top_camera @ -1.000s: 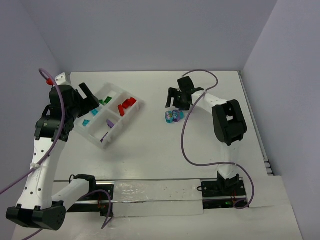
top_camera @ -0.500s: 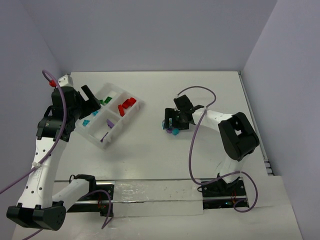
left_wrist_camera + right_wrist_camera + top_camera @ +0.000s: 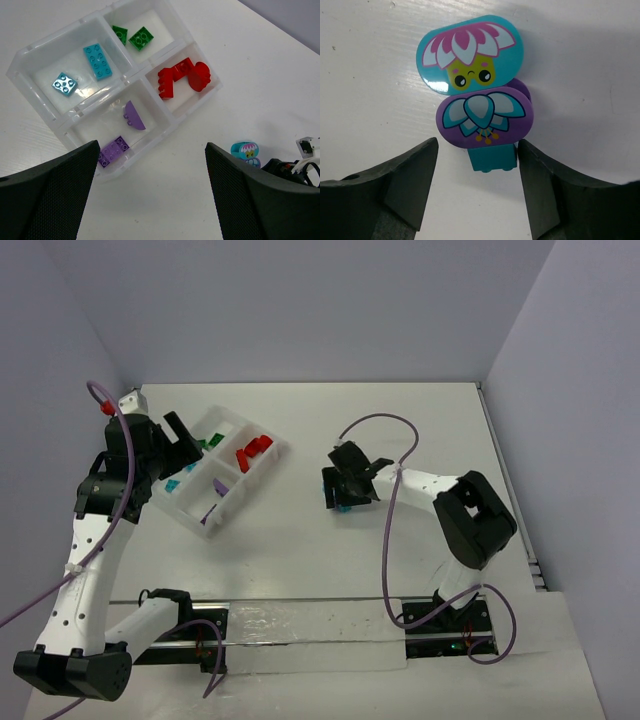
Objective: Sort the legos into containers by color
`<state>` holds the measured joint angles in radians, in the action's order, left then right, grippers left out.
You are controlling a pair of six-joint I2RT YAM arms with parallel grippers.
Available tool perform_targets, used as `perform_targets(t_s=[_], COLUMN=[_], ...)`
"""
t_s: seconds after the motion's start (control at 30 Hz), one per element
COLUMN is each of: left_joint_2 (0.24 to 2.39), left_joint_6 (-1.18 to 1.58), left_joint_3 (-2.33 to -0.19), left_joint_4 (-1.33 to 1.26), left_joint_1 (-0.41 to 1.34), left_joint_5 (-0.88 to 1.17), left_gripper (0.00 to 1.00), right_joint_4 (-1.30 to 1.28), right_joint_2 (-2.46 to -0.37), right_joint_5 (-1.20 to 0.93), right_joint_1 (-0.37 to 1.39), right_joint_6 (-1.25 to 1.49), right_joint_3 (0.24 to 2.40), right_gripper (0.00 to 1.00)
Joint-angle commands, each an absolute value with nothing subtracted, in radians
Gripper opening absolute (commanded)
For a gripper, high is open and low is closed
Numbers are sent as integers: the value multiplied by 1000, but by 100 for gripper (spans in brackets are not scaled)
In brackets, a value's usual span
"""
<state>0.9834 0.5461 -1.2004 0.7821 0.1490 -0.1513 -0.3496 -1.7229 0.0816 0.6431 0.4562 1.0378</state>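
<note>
The white organizer tray lies at the left; in the left wrist view its compartments hold teal bricks, green bricks, red bricks and purple bricks. A cluster lies on the table right of centre: a teal flower piece, a purple flower piece and a small teal brick. My right gripper is open, low over it, fingers either side of the small teal brick. My left gripper is open and empty above the tray's left edge.
The cluster also shows in the left wrist view, with part of the right gripper beside it. A purple cable loops from the right arm over the table. Walls close the table at the back and both sides.
My right gripper has swung toward the near-left and come down over the flower cluster. The left arm has barely moved.
</note>
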Motion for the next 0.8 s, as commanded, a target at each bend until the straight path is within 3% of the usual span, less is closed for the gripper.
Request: perform_targets(t_s=[0.0, 0.37, 0.47, 0.63, 0.77], left_joint_2=[986, 990, 991, 1003, 1023], left_joint_6=[554, 556, 561, 584, 637], left_joint_3=[-1193, -1191, -1191, -1198, -1192], left_joint_4=[745, 743, 744, 732, 689], left_joint_1=[149, 149, 149, 149, 153], left_joint_5=[-135, -127, -117, 7, 168], left_gripper=[94, 94, 94, 94, 93], right_joint_4=[-373, -365, -361, -330, -311], right_joint_2=[-1707, -1730, -1733, -1659, -1527], right_joint_5=[184, 245, 257, 213, 154], right_joint_1=[673, 681, 683, 687, 690], right_joint_6=[433, 448, 454, 436, 406], right_joint_3=[1058, 1073, 1073, 1039, 1000], right_gripper=[70, 59, 41, 1, 0])
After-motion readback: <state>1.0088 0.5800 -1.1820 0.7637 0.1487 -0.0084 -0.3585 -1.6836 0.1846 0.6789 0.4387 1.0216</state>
